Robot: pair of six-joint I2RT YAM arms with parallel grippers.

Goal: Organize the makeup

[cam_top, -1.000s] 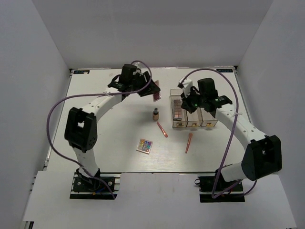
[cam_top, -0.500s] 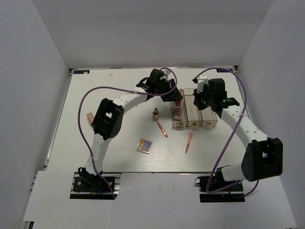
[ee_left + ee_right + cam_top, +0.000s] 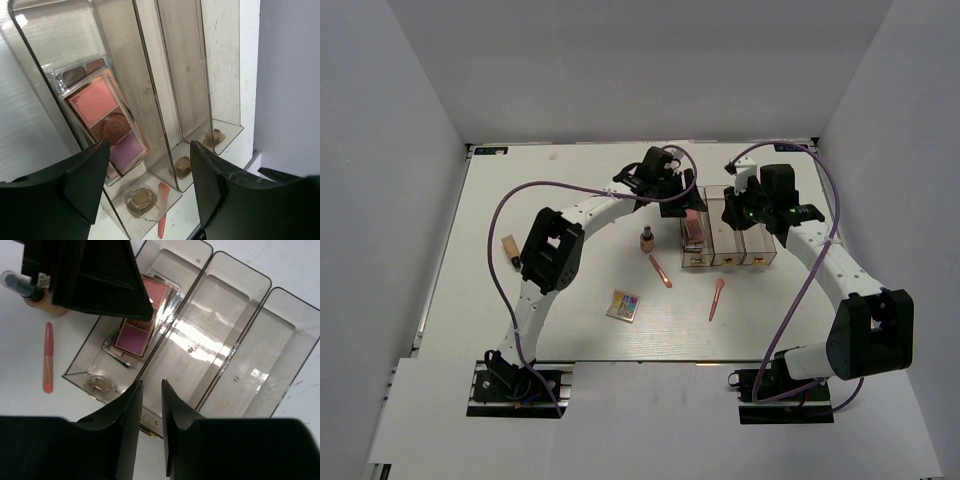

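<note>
Left pincer (image 3: pixel 680 196) hangs over the clear box's (image 3: pixel 730 262) leftmost compartment, right pincer (image 3: pixel 736 214) just beside it. The multicolour palette (image 3: pixel 624 305) and tan bottle (image 3: pixel 646 239) lie on the table (image 3: pixel 750 325).

Left wrist: its fingers are spread wide and empty above the pink-brown palette (image 3: pixel 105 120), which lies in that compartment (a second palette (image 3: pixel 75 76) peeks out beneath).

Right wrist: its fingers are narrowly apart, gripping nothing.
</note>
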